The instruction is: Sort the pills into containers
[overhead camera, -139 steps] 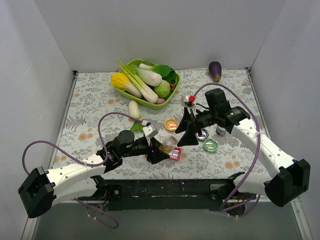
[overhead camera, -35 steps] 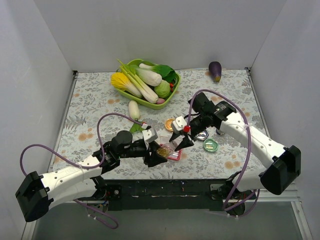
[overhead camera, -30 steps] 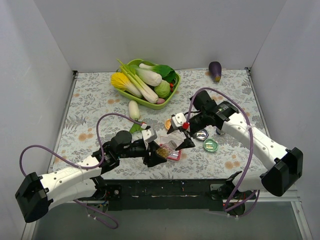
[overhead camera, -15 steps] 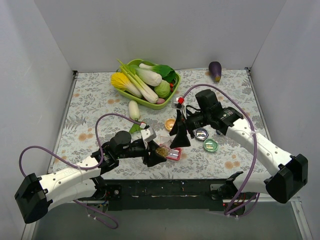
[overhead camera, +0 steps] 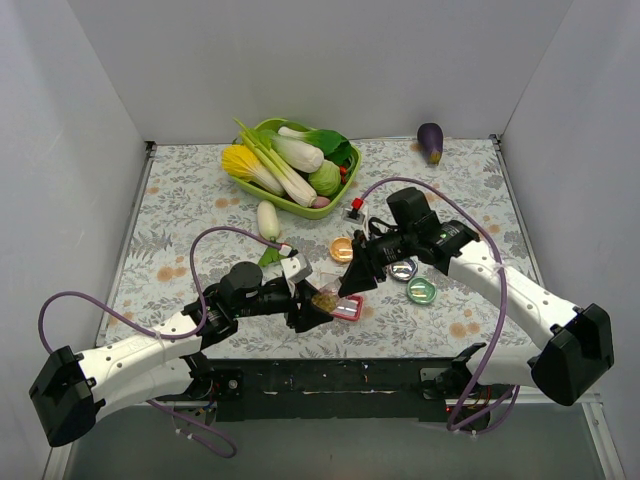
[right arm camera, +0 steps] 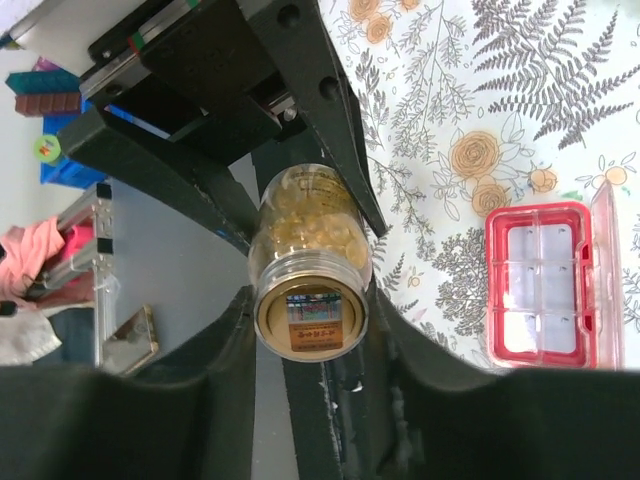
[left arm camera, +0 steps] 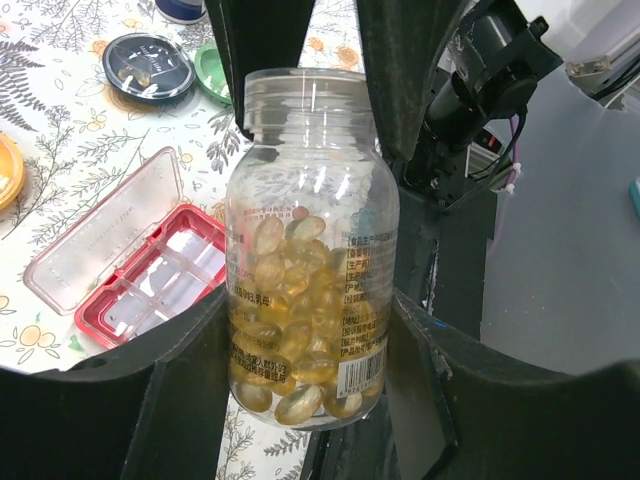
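A clear bottle [left arm camera: 310, 250] full of amber capsules is held level over the table's front part, with my left gripper [left arm camera: 310, 300] shut on its body. My right gripper [right arm camera: 310, 300] faces it, both fingers pressed on the bottle's clear cap [right arm camera: 308, 318]. In the top view the two grippers [overhead camera: 315, 305] [overhead camera: 352, 280] meet at the bottle [overhead camera: 325, 298]. The container [left arm camera: 160, 285], a flat pink-red box with several compartments, lies open beside them [overhead camera: 347, 308] [right arm camera: 540, 285], its clear lid [left arm camera: 105, 245] folded back. Its compartments look bare. Loose pills are too small to pick out for sure.
Three round lids lie behind and right of the box: orange [overhead camera: 342, 247], dark [overhead camera: 403, 268] and green [overhead camera: 421, 290]. A green bowl [overhead camera: 345, 190] of vegetables stands at the back, an eggplant [overhead camera: 430, 140] at the back right, a white radish [overhead camera: 267, 218] left of centre.
My right gripper, wide open a second ago, swung toward the bottle's top and closed its fingers round the cap. The left arm and the bottle stayed put.
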Robot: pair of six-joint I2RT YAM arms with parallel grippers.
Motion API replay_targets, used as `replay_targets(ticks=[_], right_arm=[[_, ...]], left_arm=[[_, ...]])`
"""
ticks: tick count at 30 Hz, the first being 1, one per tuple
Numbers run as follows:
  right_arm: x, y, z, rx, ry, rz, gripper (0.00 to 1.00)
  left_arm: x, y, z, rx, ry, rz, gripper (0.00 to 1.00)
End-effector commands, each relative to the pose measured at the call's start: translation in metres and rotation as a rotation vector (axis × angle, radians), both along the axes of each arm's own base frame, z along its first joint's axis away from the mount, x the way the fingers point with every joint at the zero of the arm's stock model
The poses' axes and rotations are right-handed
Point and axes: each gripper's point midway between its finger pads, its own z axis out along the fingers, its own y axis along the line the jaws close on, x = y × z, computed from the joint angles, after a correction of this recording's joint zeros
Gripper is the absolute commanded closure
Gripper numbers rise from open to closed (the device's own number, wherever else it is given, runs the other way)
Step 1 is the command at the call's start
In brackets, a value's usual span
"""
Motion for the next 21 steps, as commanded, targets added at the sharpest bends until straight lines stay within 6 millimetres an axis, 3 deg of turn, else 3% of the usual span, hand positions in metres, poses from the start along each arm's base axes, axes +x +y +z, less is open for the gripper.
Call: replay_targets(ticks=[1,3,4,5,6,7,8,12,15,21], right_arm=[[-0.008,0.003,0.013,0.081,-0.080,0.115,0.89],[-0.020,0.003,0.031,0.169,-0.155,0.249,0.95],[-0.030,-0.006,0.022,0.196,-0.253,0.374,0.96],[-0.032,-0.006,0.035,0.252,-0.342,0.443,0.97],[-0.040,-0.010,0.036,0.308,-0.403,0.520,0.98],[-0.037,-0.009,0.029,0.380,-0.580,0.621,0.99],[-0.041,-0.014,0.026,0.374,-0.577,0.645,0.99],[-0.005,-0.006,0.005,0.292,-0.848,0.677,0.98],[0.018,-0.002,0.014,0.267,-1.107,0.670,0.99],[0.031,-0.003,0.029,0.214,-1.176,0.668,0.99]], left_arm=[[0.001,-0.001,0.011,-0.033,-0.035,-0.005,1.00],[-0.002,-0.001,0.010,-0.032,-0.036,-0.021,1.00],[-0.003,-0.001,0.012,-0.035,-0.039,-0.024,1.00],[-0.004,-0.001,0.011,-0.033,-0.039,-0.032,1.00],[-0.006,-0.001,0.011,-0.031,-0.038,-0.043,1.00],[-0.007,-0.001,0.010,-0.029,-0.037,-0.048,1.00],[-0.007,-0.001,0.011,-0.028,-0.037,-0.052,1.00],[-0.009,-0.001,0.012,-0.023,-0.036,-0.065,1.00],[-0.011,-0.001,0.008,-0.014,-0.022,-0.075,1.00],[-0.013,-0.001,0.005,-0.015,-0.013,-0.081,1.00]])
